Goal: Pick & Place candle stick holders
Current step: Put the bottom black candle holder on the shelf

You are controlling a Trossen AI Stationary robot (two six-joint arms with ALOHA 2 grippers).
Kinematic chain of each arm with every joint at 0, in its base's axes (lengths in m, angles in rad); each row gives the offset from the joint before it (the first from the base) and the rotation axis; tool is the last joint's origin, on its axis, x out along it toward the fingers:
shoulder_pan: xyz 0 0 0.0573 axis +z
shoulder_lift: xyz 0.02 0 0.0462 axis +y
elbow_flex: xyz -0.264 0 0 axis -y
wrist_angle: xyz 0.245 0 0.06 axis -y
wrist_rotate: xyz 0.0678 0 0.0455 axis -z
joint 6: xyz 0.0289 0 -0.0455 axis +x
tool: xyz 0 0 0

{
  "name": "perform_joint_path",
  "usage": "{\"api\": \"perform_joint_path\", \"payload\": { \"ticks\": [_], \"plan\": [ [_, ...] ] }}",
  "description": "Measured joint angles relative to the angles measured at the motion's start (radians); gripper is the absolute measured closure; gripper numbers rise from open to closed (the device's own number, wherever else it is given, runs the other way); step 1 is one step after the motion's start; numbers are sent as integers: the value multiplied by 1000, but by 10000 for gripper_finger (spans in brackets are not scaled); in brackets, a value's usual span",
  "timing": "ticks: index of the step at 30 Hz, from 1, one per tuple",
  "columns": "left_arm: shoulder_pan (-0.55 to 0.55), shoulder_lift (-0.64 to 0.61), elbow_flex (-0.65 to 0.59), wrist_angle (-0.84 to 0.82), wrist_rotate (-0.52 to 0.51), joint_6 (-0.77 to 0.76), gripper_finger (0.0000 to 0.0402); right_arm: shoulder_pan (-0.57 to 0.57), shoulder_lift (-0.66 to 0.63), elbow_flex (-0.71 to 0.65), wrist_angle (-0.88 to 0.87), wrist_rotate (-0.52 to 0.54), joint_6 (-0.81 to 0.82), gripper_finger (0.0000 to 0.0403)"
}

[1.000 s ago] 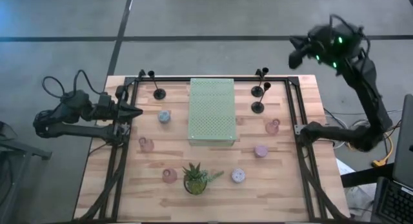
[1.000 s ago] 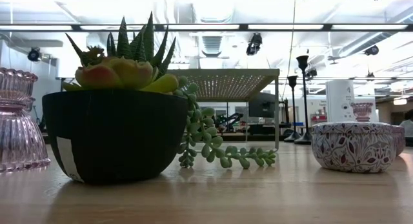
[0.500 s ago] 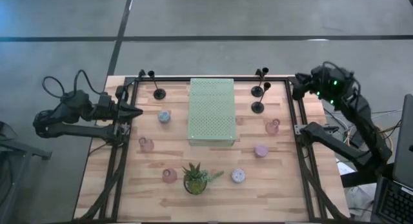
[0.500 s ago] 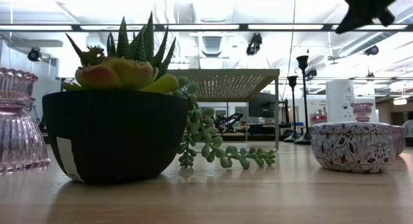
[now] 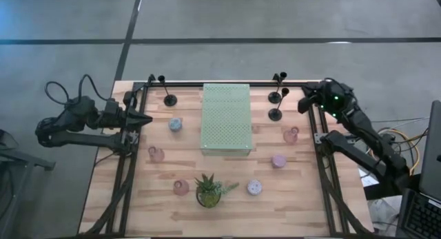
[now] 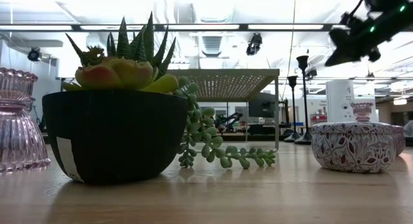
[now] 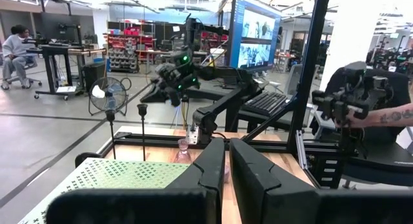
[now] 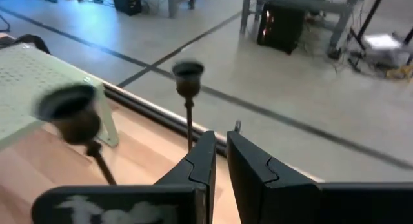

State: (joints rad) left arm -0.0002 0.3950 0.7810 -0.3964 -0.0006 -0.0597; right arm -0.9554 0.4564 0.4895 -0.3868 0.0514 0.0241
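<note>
- High view: the right pincer [image 5: 304, 103] is hanging at the far right corner of the tabletop [image 5: 227, 198], just beside the two tall black holders [image 5: 275, 96] standing there. Its fingers are pressed together and are holding nothing. A third black holder [image 5: 169, 99] is standing on the far left, and the small pastel cups, such as the pink one [image 5: 291, 135] and the lilac one [image 5: 278, 160], are lying scattered around the green perforated stand [image 5: 225, 118]. In my judgement the step is an approach to one of the black stems; the fingers should be opening before they are coming level with the stem, and should be closing low on it, so that the holder is not tipping.
- High view, other arm: the left pincer [image 5: 143, 120] is waiting at the left edge, closed and empty, pointing inward.
- Low view: the right pincer [image 6: 337, 54] is showing high above the tabletop, tilted downward, to the right of the black stems [image 6: 302, 98]. The potted plant [image 6: 116, 121] is filling the front.
- Left wrist view: the fingers [image 7: 213, 166] of the left pincer are lying together; the right arm [image 7: 177, 72] is bending over the far stems.
- Right wrist view: the closed fingertips [image 8: 206, 156] are pointing at one stem with a cup top [image 8: 188, 75]; a second one [image 8: 71, 111] is nearer and blurred. The arm should be coming straight, without brushing this neighbour.
</note>
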Motion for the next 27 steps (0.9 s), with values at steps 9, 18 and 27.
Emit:
{"api": "perform_joint_path", "payload": {
  "ticks": [9, 18, 27],
  "plan": [
    [0, 0, 0, -1, 0, 0, 371, 1, 101, -79, 105, 78, 28, 369],
    [0, 0, 0, -2, 0, 0, 371, 6, 116, -61, 107, 84, 99, 366],
    [0, 0, 0, -3, 0, 0, 371, 10, 120, -27, -16, 13, 61, 322]
  ]
}}
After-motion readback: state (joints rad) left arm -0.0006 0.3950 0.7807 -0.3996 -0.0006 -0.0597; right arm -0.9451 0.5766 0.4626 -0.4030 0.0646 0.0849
